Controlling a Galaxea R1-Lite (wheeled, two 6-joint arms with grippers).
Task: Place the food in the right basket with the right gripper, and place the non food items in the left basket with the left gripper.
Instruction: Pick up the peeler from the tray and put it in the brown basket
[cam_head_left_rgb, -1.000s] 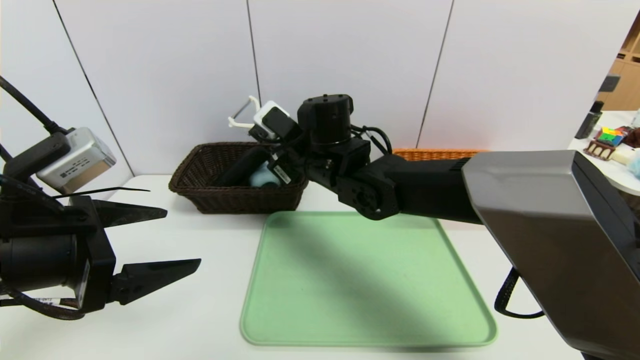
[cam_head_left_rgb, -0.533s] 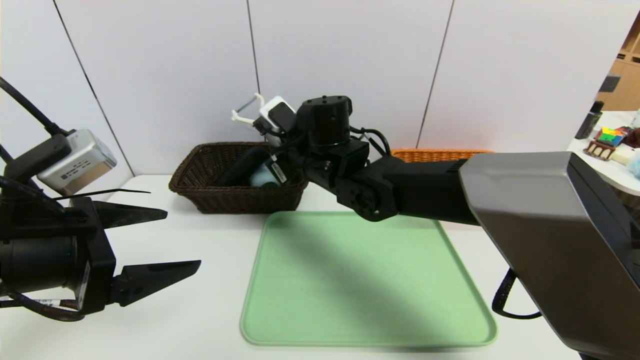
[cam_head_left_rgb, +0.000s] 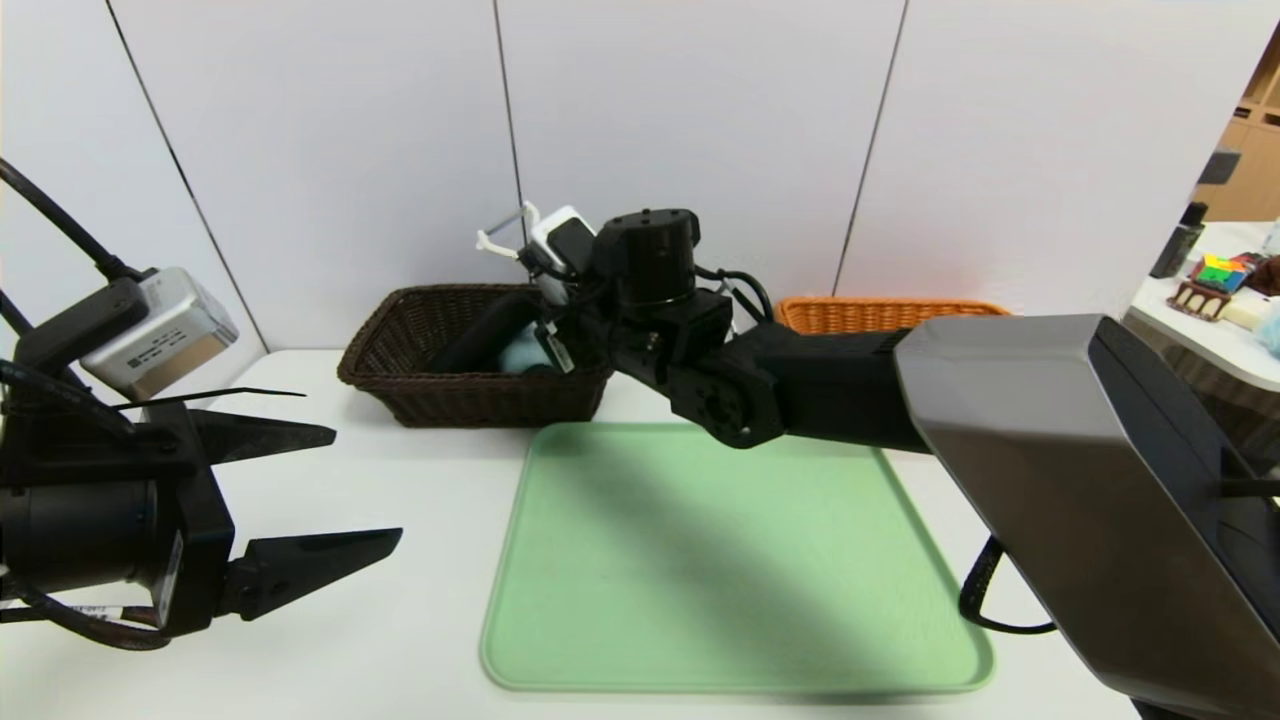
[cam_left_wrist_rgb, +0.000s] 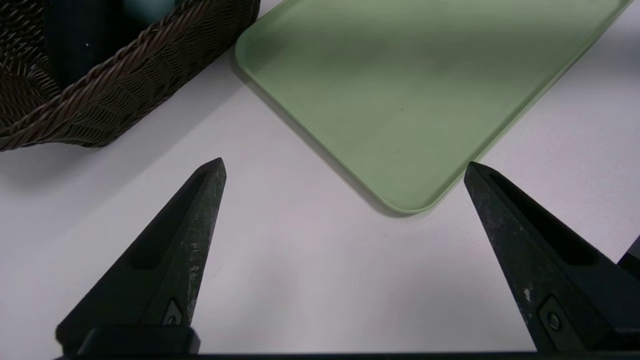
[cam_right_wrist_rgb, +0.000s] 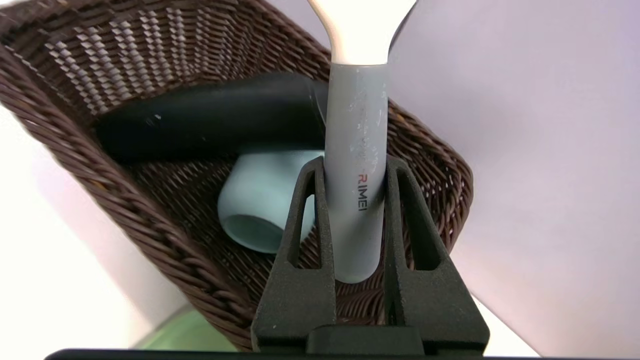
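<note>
- Note the right end effector (cam_right_wrist_rgb: 355, 165): it is clamped on the grey handle of the peeler (cam_right_wrist_rgb: 356, 165), above the left basket (cam_head_left_rgb: 470, 355) at the far edge of the bench (cam_head_left_rgb: 400, 640)
- In the head view, find the white peeler head (cam_head_left_rgb: 505, 238) raised above the basket's right end
- Check the left basket: the black pouch (cam_right_wrist_rgb: 210, 120) and the blue-grey cup (cam_right_wrist_rgb: 260, 205) lie inside, the cup on its side
- Note the left end effector (cam_left_wrist_rgb: 345, 167): fingers spread wide, holding nothing, above the bench's near left area
- Locate the green tray (cam_head_left_rgb: 730, 560) at centre
- Find the right basket (cam_head_left_rgb: 880, 312) at the far edge, largely hidden by the right arm; you cannot tell its contents
</note>
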